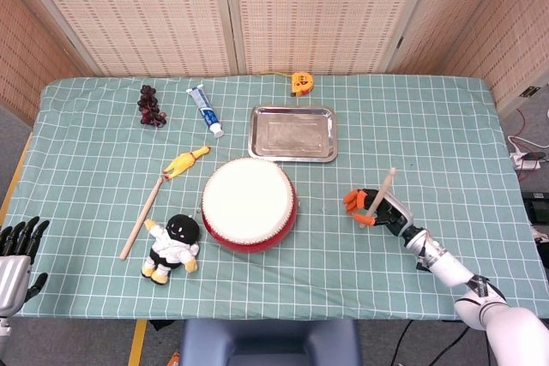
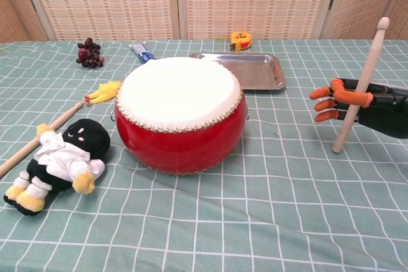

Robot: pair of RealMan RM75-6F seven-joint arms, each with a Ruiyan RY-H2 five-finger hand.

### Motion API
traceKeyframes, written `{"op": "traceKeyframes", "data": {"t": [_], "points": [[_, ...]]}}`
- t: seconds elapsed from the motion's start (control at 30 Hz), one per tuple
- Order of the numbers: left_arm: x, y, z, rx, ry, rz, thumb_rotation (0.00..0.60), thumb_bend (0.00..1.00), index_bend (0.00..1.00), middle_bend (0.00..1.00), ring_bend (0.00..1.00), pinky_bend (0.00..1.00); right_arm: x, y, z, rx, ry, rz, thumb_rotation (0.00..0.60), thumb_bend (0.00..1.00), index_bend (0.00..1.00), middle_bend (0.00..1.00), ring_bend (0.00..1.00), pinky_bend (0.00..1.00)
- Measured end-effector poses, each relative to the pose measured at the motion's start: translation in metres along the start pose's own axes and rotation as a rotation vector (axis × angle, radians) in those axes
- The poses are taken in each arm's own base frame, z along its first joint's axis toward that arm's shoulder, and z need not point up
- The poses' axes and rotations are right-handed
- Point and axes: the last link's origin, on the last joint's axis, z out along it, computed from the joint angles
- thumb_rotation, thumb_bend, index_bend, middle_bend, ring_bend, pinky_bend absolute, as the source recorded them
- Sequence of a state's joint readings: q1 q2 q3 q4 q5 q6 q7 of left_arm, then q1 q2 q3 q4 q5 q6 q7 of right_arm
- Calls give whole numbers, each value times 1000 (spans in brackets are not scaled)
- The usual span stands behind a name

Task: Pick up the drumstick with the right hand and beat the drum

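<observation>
The red drum [image 1: 249, 203] [image 2: 180, 109] with its white skin stands mid-table. To its right my right hand [image 1: 373, 205] [image 2: 357, 103], black with orange fingertips, grips a light wooden drumstick [image 1: 385, 188] [image 2: 361, 87] near its middle. The stick stands steeply, knobbed end up, lower end close to the cloth and apart from the drum. My left hand [image 1: 17, 250] hangs off the table's near left corner with fingers spread and nothing in it; the chest view does not show it.
A second drumstick [image 1: 141, 216] [image 2: 38, 138] and a plush doll [image 1: 174, 246] [image 2: 57, 164] lie left of the drum, a rubber chicken [image 1: 184, 163] beyond them. A steel tray [image 1: 292, 134] [image 2: 245, 71] sits behind the drum. Grapes [image 1: 151, 105], toothpaste [image 1: 206, 110] and a tape measure [image 1: 301, 83] line the far edge.
</observation>
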State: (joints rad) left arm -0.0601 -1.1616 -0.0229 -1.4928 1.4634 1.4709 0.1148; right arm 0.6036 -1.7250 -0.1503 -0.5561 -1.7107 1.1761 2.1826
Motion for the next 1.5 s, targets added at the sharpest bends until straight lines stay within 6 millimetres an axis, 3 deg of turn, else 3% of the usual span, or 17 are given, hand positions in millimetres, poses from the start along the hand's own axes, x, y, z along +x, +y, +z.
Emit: {"op": "traceKeyframes", "data": {"t": [0.23, 0.53, 0.8, 1.07, 1.13, 1.27, 1.5], "points": [[-1, 1, 0, -4, -6, -1, 600, 233, 9, 0, 16, 19, -5, 11, 1, -42, -1, -49, 600, 189, 774, 470, 474, 470], [-3, 2, 0, -7, -15, 1, 600, 232, 9, 0, 16, 19, -11, 17, 5, -58, -9, -123, 600, 189, 990, 552, 534, 510], [-3, 3, 1, -10, -15, 3, 600, 233, 9, 0, 16, 19, -13, 19, 7, -51, 5, -153, 600, 189, 1000, 648, 645, 581], [-4, 2, 2, -6, -16, 6, 600, 234, 10, 0, 17, 19, -17, 19, 11, -43, 12, -155, 600, 203, 1000, 825, 876, 715], [-4, 1, 2, -5, -17, 6, 600, 233, 11, 0, 17, 19, -18, 20, 12, -44, 18, -155, 600, 286, 1000, 856, 918, 770], [-4, 0, 2, -1, -17, 7, 600, 233, 15, 0, 17, 18, -20, 22, 13, -42, 23, -162, 600, 574, 1000, 916, 995, 891], [-5, -1, 2, 3, -17, 12, 600, 231, 16, 0, 17, 19, -23, 19, 15, -13, 19, -180, 600, 894, 1000, 986, 1000, 1000]]}}
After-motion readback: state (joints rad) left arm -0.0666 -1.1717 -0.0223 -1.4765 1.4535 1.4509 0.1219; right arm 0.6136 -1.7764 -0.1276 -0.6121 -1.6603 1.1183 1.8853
